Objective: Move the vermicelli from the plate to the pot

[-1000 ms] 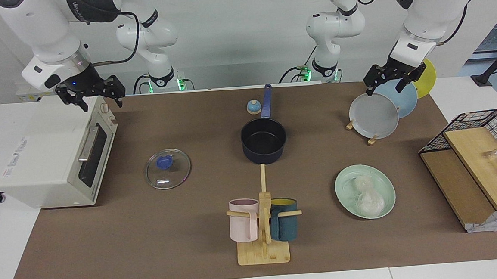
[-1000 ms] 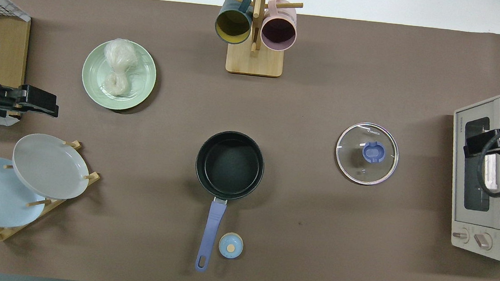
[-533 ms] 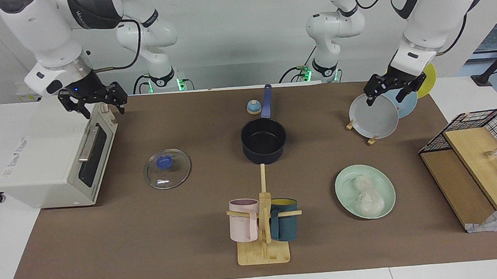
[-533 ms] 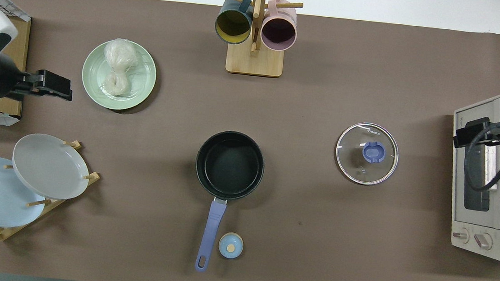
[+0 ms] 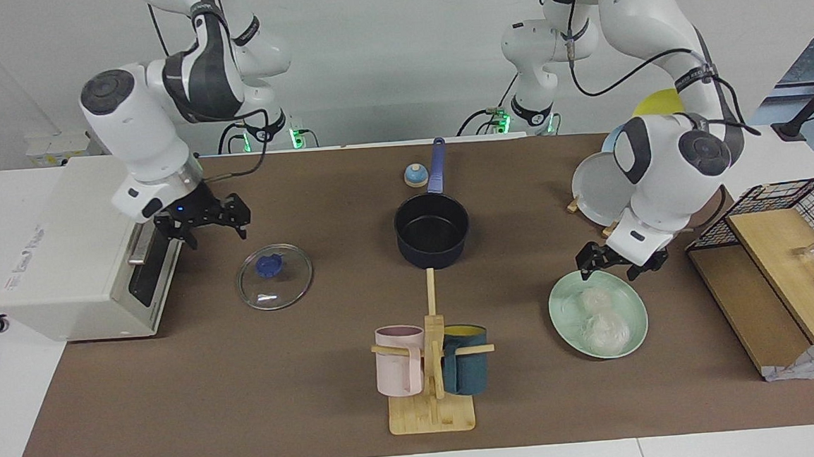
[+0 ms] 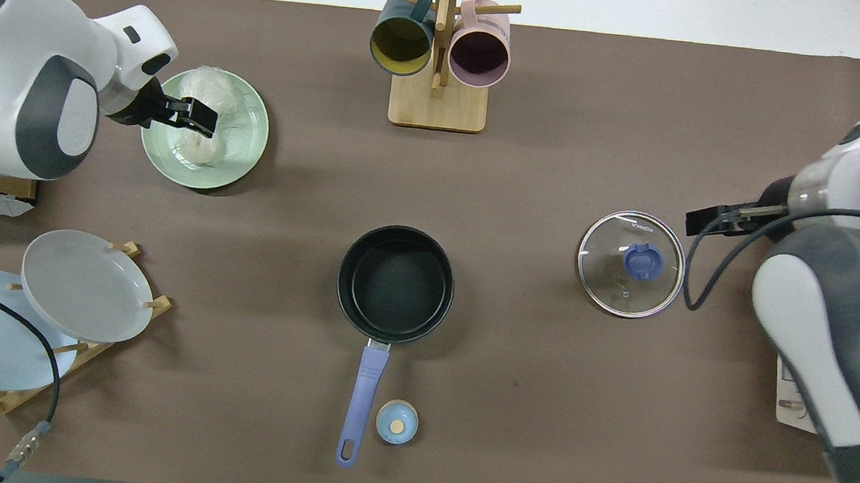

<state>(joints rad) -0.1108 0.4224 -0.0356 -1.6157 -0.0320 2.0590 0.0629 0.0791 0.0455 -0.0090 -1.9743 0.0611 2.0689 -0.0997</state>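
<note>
The vermicelli (image 5: 600, 319) lies as two whitish bundles on the pale mint-green plate (image 5: 557, 305), toward the left arm's end of the table. My left gripper (image 5: 614, 267) hangs open just over the plate's robot-side edge, above the noodles and not touching them. From overhead the left gripper (image 6: 199, 117) covers part of the vermicelli (image 6: 202, 84) on the plate (image 6: 248, 154). The dark navy pot (image 5: 432, 230) (image 6: 395, 281) stands empty mid-table, its blue handle toward the robots. My right gripper (image 5: 209, 230) (image 6: 706, 218) is open, in the air beside the glass lid.
A glass lid (image 5: 275, 276) lies in front of the toaster oven (image 5: 76, 256). A wooden mug rack (image 5: 430, 368) stands near the table's edge farthest from the robots. A plate rack (image 5: 606, 195), a small blue knob (image 5: 415, 176) and a wire basket (image 5: 794, 208) are also here.
My left gripper came down from over the plate rack to over the mint-green plate. My right gripper dropped from above the oven's top to beside the glass lid. Both stayed open.
</note>
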